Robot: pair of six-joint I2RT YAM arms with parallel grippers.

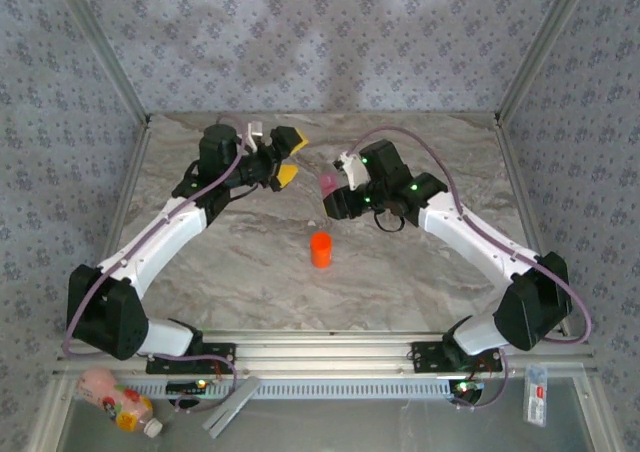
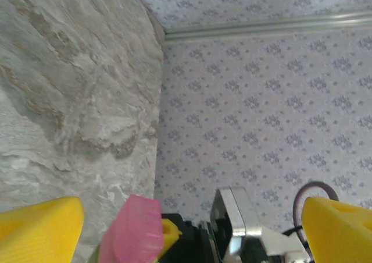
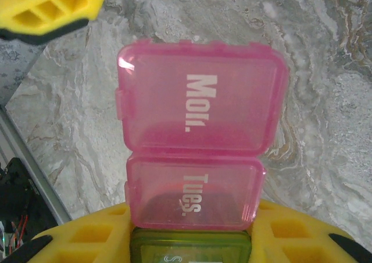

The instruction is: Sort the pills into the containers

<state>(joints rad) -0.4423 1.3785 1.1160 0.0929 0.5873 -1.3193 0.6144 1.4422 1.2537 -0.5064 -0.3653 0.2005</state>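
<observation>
A small orange cylindrical bottle stands upright near the middle of the grey-veined marble tabletop. Just beyond the bottle, on its far side, the right gripper is clamped on a translucent plastic pill case. Its yellow foam-padded fingers press the case's lower end from both sides. The right wrist view shows two pink sections lettered "Mon." and "Tues.", with a green section below them between the fingers. I cannot tell whether any lid is open.

Beyond the bottle and to its left, the left gripper has its jaws spread wide and holds nothing. It points toward the pill case and is just beside it. In the left wrist view the pink end of the case sits between the left gripper's two yellow fingers, nearer one of them. Contact cannot be made out.
</observation>
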